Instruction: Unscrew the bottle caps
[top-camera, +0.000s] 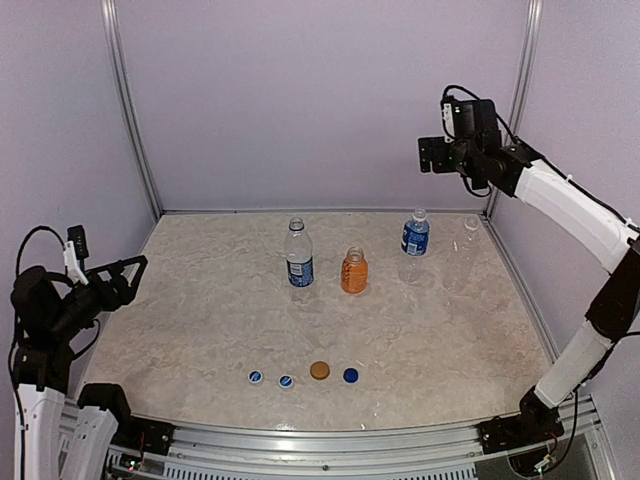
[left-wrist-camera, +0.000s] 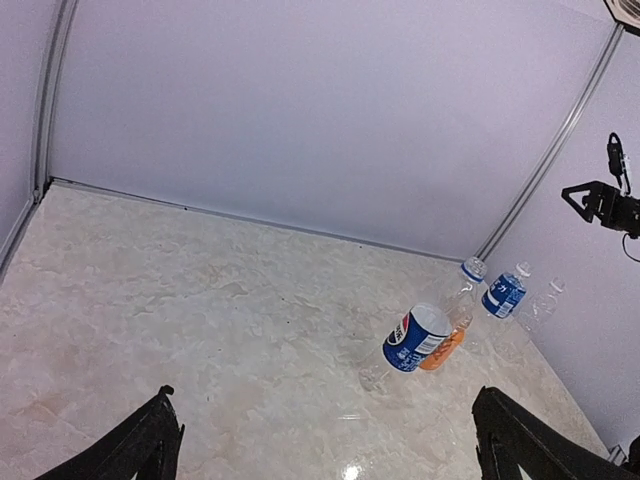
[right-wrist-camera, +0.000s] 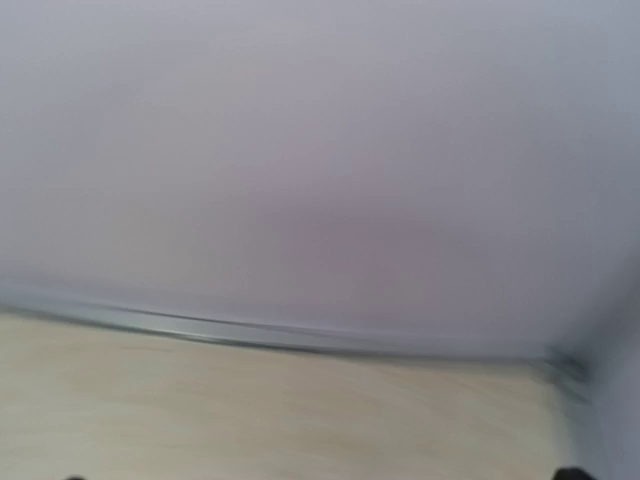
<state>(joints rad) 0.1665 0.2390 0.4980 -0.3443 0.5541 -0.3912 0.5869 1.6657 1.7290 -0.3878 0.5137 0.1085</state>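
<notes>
Four bottles (top-camera: 298, 255) standing uncapped toward far edge; caps (top-camera: 319, 370) in a row by near edge. Left gripper (top-camera: 133, 277) spread wide at left edge, right gripper (top-camera: 426, 155) spread, high over far right corner, both empty. Risk of toppling light open bottles, spilling orange bottle (top-camera: 354, 272), on any low sweep.

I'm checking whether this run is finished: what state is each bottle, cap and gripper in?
left blue-label bottle: upright, uncapped
orange bottle: upright, uncapped
right blue-label bottle: upright, uncapped
clear unlabelled bottle: upright, uncapped
marked blue caps: off, lying on the table
golden-brown cap: off, on the table
plain blue cap: off, on the table
left gripper: open, empty
right gripper: open, empty, raised high
</notes>
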